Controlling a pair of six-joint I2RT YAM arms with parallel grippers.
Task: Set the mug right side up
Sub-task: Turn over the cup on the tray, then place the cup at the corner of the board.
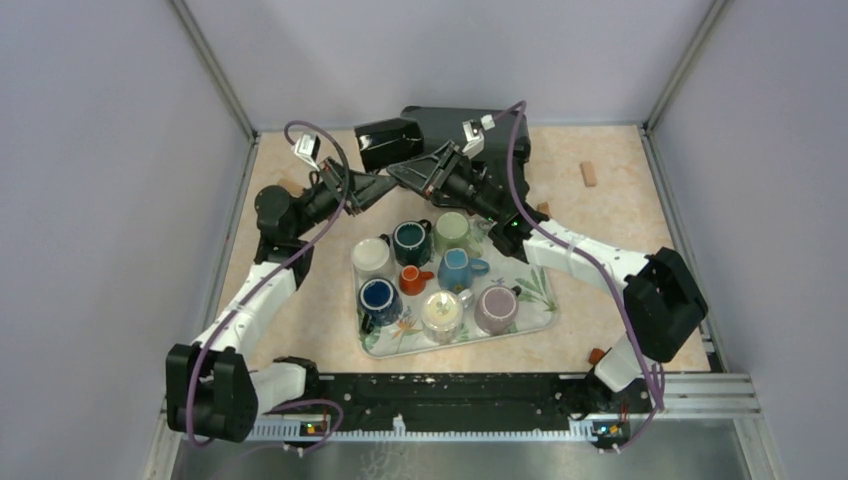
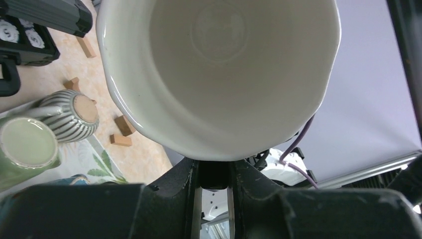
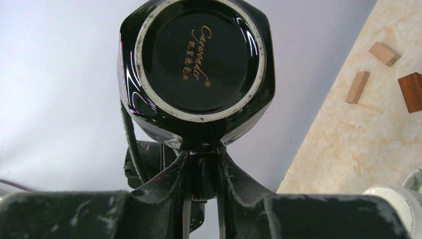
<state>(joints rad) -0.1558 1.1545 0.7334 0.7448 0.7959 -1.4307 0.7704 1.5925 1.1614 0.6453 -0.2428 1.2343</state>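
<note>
Two-handed handover: left end effector [image 2: 214, 175] pinches the mug [image 2: 219, 74], mouth facing it; right end effector [image 3: 202, 162] pinches it base-on; right should release next.

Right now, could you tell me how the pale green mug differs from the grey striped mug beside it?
The pale green mug is plain and stands upside down, showing its light glazed base; the grey striped mug is patterned and stands upside down, showing its bare tan base. Both are round mugs, side by side.

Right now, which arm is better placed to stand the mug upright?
Left, probably: left gripper faces the black mug mouth-on, so lowering sets its base down; right gripper faces the base.
</note>
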